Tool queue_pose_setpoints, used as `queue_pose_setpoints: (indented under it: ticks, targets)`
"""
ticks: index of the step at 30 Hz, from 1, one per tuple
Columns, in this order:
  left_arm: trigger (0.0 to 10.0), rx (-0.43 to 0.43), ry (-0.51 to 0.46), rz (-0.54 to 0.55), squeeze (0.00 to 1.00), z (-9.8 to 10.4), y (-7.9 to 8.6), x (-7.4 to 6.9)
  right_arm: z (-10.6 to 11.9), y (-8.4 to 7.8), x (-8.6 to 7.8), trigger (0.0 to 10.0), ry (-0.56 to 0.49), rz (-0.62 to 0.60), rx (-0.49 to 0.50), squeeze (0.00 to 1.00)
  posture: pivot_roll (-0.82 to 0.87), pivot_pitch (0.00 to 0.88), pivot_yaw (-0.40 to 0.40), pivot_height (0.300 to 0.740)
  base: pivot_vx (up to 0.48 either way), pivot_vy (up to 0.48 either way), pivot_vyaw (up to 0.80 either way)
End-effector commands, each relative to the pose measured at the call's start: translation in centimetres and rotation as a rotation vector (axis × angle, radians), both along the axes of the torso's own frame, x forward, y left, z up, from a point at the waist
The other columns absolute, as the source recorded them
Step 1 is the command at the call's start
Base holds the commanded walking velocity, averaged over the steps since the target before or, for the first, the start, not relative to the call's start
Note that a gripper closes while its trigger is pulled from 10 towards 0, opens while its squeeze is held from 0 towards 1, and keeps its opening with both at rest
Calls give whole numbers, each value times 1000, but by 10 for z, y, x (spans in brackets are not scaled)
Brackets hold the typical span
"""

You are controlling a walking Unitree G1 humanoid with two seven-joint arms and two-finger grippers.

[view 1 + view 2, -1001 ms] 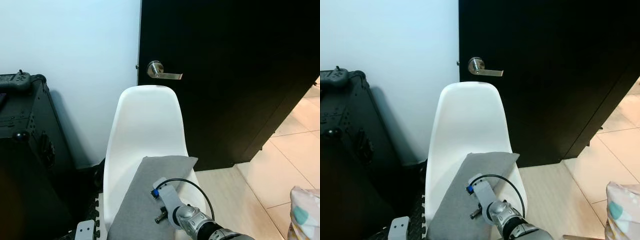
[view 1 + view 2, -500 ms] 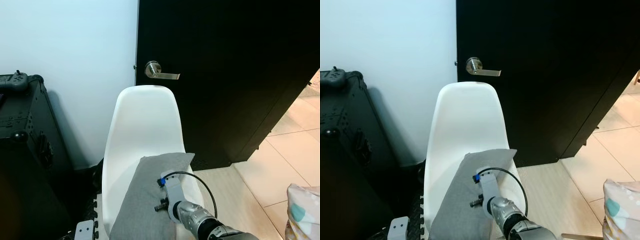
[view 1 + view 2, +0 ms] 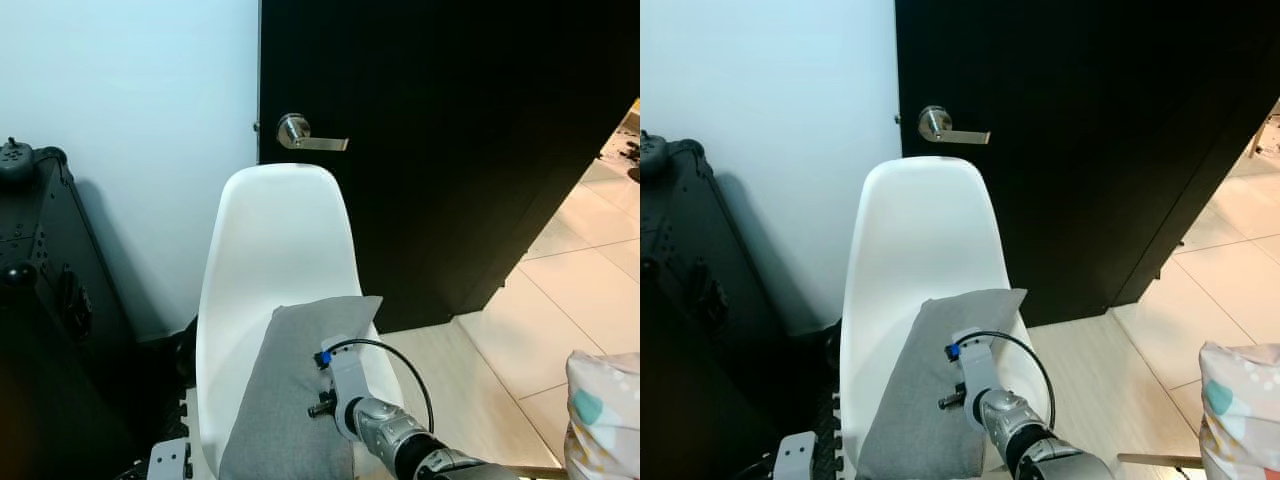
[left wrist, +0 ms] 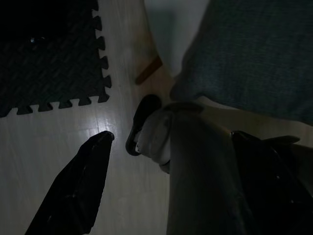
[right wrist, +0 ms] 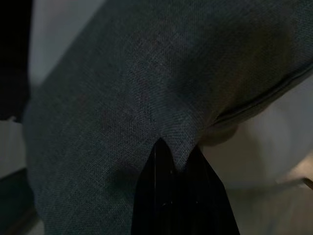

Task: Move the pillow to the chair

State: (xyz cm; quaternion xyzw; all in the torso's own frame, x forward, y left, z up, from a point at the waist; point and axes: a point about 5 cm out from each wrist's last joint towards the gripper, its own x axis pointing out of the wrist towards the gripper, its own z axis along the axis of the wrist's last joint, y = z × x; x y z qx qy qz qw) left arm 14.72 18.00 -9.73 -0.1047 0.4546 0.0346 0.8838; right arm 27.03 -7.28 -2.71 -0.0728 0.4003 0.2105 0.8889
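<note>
Right wrist view: right gripper (image 5: 178,161) has its two black fingers pinched together on a fold of the flat grey fabric pillow (image 5: 146,88), cloth puckered right at the tips, so it's clamped on the pillow edge, not released. From the head views the pillow (image 3: 290,390) lies tilted on the white moulded plastic chair (image 3: 275,240), upper end against the lower backrest, lower end running out over the front of the seat toward the robot. Silver right arm (image 3: 385,430) sits just beside its right edge. Risk as I see it: much of the pillow looks to hang past the seat lip, so letting go now could let it slide off the front onto the floor. Pulling back while clamped would drag it off too. Left gripper (image 4: 161,161) hangs low over the pale floor, fingers spread, next to a black foam puzzle mat (image 4: 49,54); nothing in it. Black door with a steel lever handle (image 3: 300,135) stands close behind the chair; pushing harder could shove the chair into it.
</note>
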Motion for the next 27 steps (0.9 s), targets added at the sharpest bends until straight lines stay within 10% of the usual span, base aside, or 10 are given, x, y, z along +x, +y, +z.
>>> queue_pose_setpoints:
  ticks: [1,27]
  targets:
    - [10000,-19,43,0,0,-5,-5,-11,4,2,4,10000,-14,11,-24,0,118,69,-126,650,0,0,0]
    - [10000,-27,64,-3,0,-8,-10,-21,2,19,-3,10000,-44,137,-96,0,128,92,-141,625,0,0,0]
